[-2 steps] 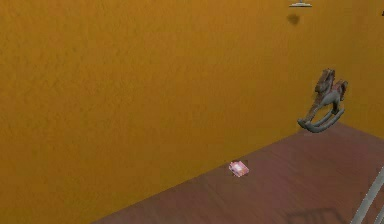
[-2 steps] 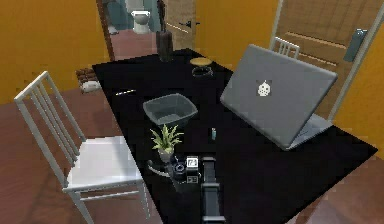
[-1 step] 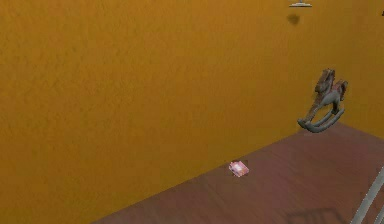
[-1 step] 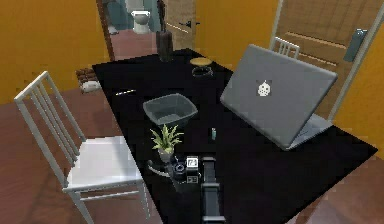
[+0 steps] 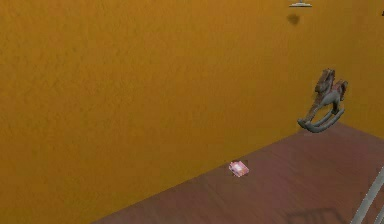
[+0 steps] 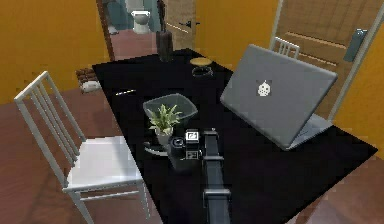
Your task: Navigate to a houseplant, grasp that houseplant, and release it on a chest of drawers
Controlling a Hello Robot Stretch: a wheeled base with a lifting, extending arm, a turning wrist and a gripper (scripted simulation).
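Note:
A small houseplant (image 6: 163, 120) with green spiky leaves stands in a pale pot on the black table (image 6: 270, 165), near the table's left edge in the arm side view. My arm rises from the bottom edge, and the gripper (image 6: 174, 150) sits right at the foot of the plant, beside the two white marker squares. The plant stands on the table at the gripper's far end, so I cannot tell whether the gripper holds anything.
An open grey laptop (image 6: 275, 95) is right of the plant, a glass bowl (image 6: 170, 102) behind it, and a dark vase (image 6: 164, 45) and small dish (image 6: 203, 65) farther back. A white chair (image 6: 90, 155) stands left of the table. The forward view has an orange wall, a rocking-horse figure (image 5: 322, 100) and a small pink thing (image 5: 238, 168) on the floor.

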